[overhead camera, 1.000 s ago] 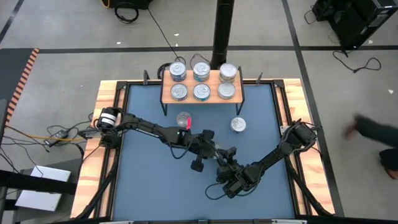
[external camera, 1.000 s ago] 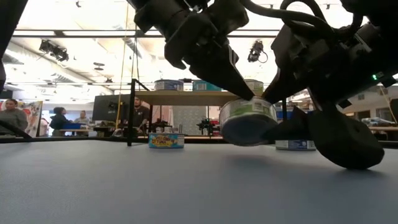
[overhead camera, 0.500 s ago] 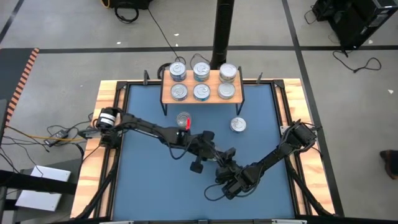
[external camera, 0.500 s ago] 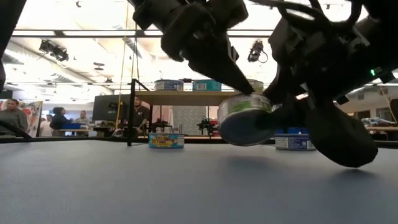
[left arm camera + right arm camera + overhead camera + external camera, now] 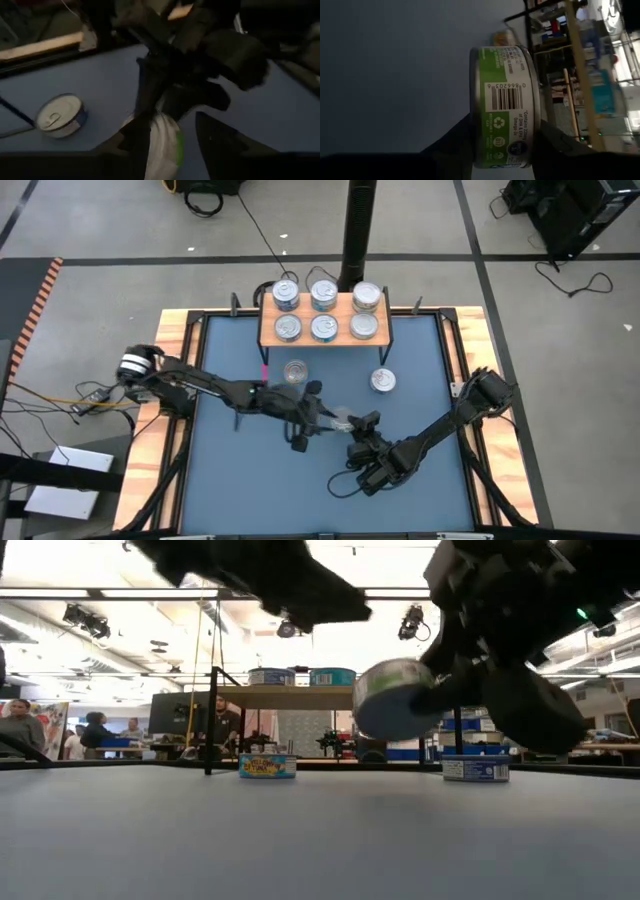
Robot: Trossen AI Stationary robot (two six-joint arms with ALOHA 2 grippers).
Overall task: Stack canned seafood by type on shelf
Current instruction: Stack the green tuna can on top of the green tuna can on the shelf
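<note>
A green-labelled tin of canned seafood point(image 5: 505, 90) hangs above the blue mat at mid-table point(image 5: 395, 698), with my right gripper point(image 5: 358, 425) shut on it. My left gripper point(image 5: 318, 415) is open just left of it and higher up, touching nothing; its own view looks past its spread fingers at the tin point(image 5: 167, 142). The shelf point(image 5: 323, 312) stands at the mat's far edge with tins in two rows on its board. Two more tins point(image 5: 294, 371) point(image 5: 383, 381) rest on their bases on the mat in front of it. My right gripper pinches the tin between its two fingers, one on each flat end point(image 5: 476, 135), so the labelled side wall faces its camera. The fingers slant down from the table's near right. The tin is tipped on edge and lifted clear of the mat point(image 5: 300, 830).
The mat's wooden border point(image 5: 175, 330) and black rails frame the work area. The two loose tins also show in the low view point(image 5: 267, 766) point(image 5: 475, 769), with the shelf's black legs point(image 5: 212, 720) behind. People stand in the room far beyond the table.
My left gripper has let go of the green-labelled tin and drawn back up and toward the table's left, tipping more level. My right gripper has taken hold of the tin and raised it a little; the tin stays tipped and clear of the mat.
</note>
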